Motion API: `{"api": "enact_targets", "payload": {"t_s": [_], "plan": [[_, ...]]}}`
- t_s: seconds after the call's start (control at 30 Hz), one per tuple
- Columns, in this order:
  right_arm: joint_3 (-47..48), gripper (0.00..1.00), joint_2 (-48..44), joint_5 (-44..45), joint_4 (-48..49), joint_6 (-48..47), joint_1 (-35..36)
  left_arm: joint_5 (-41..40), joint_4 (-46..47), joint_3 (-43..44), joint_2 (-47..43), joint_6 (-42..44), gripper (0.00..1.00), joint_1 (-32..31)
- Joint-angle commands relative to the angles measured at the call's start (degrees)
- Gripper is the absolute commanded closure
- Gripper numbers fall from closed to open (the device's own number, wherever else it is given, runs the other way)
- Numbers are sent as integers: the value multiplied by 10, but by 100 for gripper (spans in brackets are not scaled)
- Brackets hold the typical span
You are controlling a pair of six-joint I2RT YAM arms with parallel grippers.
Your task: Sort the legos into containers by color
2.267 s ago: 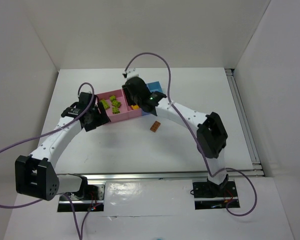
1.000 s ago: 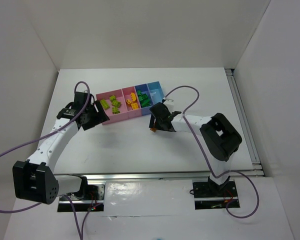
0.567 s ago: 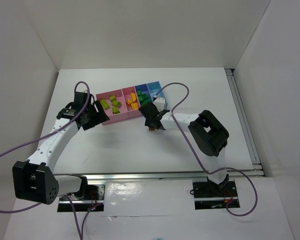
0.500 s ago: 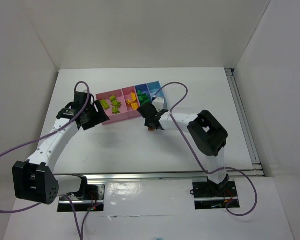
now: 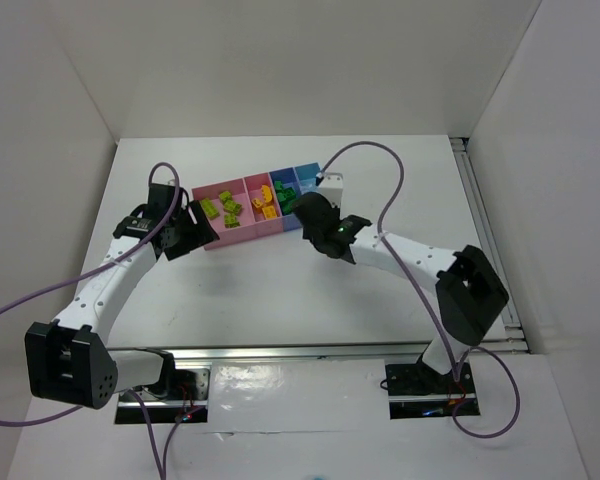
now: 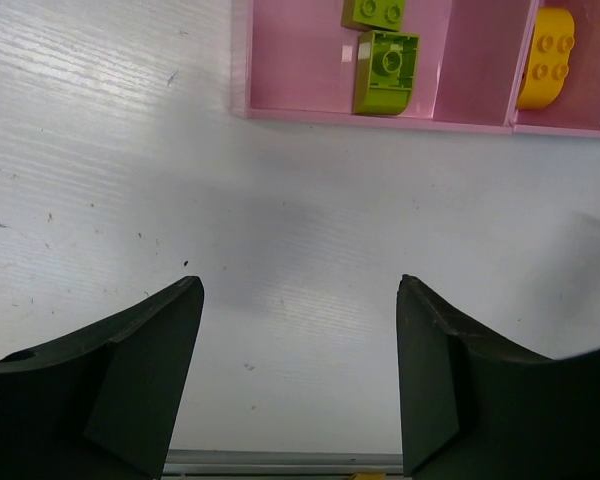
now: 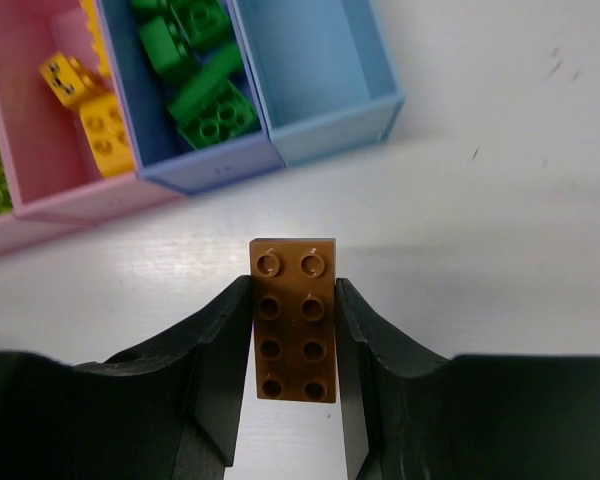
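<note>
- At the near edge of the desk [image 5: 280,300], both bases are sitting bolted beside a metal rail [image 5: 320,350].
- The left arm [image 5: 110,275] is leaning forward and to the left, with its wrist bending in toward the left end of the containers [image 5: 245,236].
- The right arm [image 5: 410,258] is stretching low and leftward across the desk, with its elbow out toward the right side and its wrist ending just in front of the blue bins.
- The left jaws are standing wide apart with nothing between them, over bare white desk just short of the pink bin [image 6: 300,60], where lime bricks [image 6: 385,70] are lying.
- The right jaws are gripping the brown brick [image 7: 293,320] by its long sides, studs facing the wrist camera, short of the bins' front wall and apart from it.
- A strip of white desk is showing between that brick and the front wall.
- Beyond it, dark green bricks [image 7: 212,115] are lying in the darker blue bin [image 7: 210,165], with yellow bricks [image 7: 105,125] one bin to the left and the light blue bin [image 7: 320,70] to the right.
- White desk is running on right of the light blue bin, and white walls [image 5: 70,130] are closing in the left, right and far sides.
</note>
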Motion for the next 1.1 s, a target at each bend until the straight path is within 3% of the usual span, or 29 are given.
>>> {"api": "enact_targets", "payload": {"t_s": [0.0, 0.3, 0.37, 0.43, 0.47, 0.53, 0.63, 0.7, 0.73, 0.9, 1.07], "plan": [[37, 80, -18, 13, 48, -88, -29, 7, 14, -1, -6, 2, 19, 3], [214, 77, 153, -44, 65, -155, -118, 1, 8, -1, -12, 7, 19, 3], [260, 72, 184, -68, 76, -166, -134, 1, 8, 4, -12, 7, 19, 3], [306, 65, 234, -81, 49, -166, -141, 1, 3, 9, -6, 7, 19, 3], [341, 50, 245, -81, 27, -171, -141, 8, 3, 9, -6, 7, 19, 3], [346, 30, 246, -81, 27, -171, -141, 8, 3, 9, -6, 7, 19, 3], [290, 12, 187, -40, 45, -159, -141, 8, 3, 9, 0, 7, 19, 3], [220, 10, 142, -8, 67, -133, -141, 18, 8, 9, 5, 15, 19, 3], [196, 0, 96, 29, 67, -123, -141, 18, 8, 9, 5, 15, 19, 3], [64, 0, -12, 126, -34, 5, -189, 32, 14, 15, 5, 20, 19, 3], [-30, 0, -87, 157, -156, 117, -227, 9, 14, 21, -2, 27, 17, 3]]}}
